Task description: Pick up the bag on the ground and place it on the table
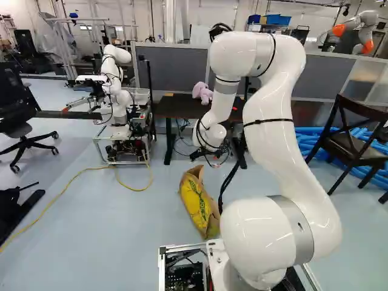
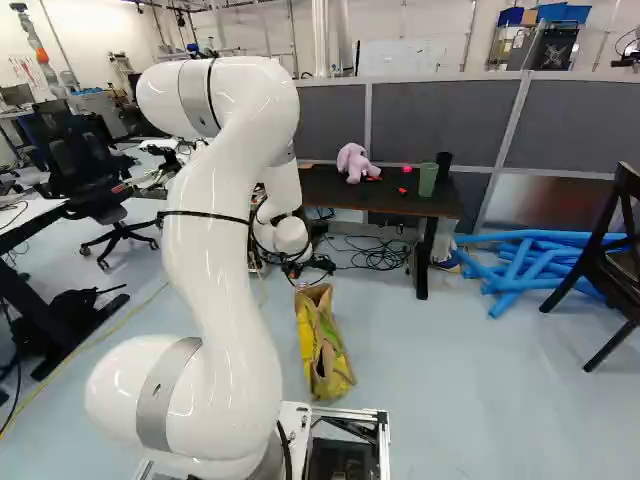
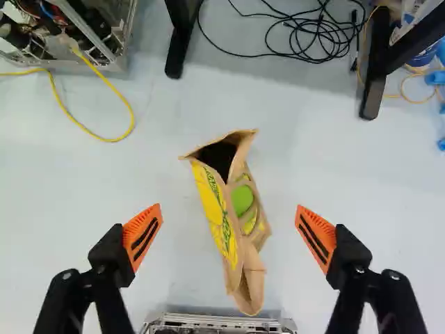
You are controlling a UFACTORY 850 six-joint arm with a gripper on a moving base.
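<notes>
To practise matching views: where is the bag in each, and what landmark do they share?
Left base view: bag just below centre, left of the arm.
Right base view: below centre, right of the arm.
Wrist view: ahead of the open gripper.
Shared landmark: the table, by its legs.

1. Above the bag (image 3: 215, 209): open air up to the end effector (image 1: 207, 159), its fingers wide apart.
2. Left and right of the bag: bare floor (image 3: 295, 167).
3. Just behind the bag: the base frame (image 3: 222, 322).
4. Beyond the bag: the surface (image 2: 340, 197), its legs (image 3: 182, 35) and a coiled cable (image 3: 313, 45); a pink plush toy (image 2: 353, 163) and two cups (image 2: 428, 180) take up room on top.
5. Left of the bag: a yellow cable (image 3: 62, 104).
6. Well right of the bag: blue tubes (image 2: 530, 262), a chair (image 2: 610, 270).
</notes>
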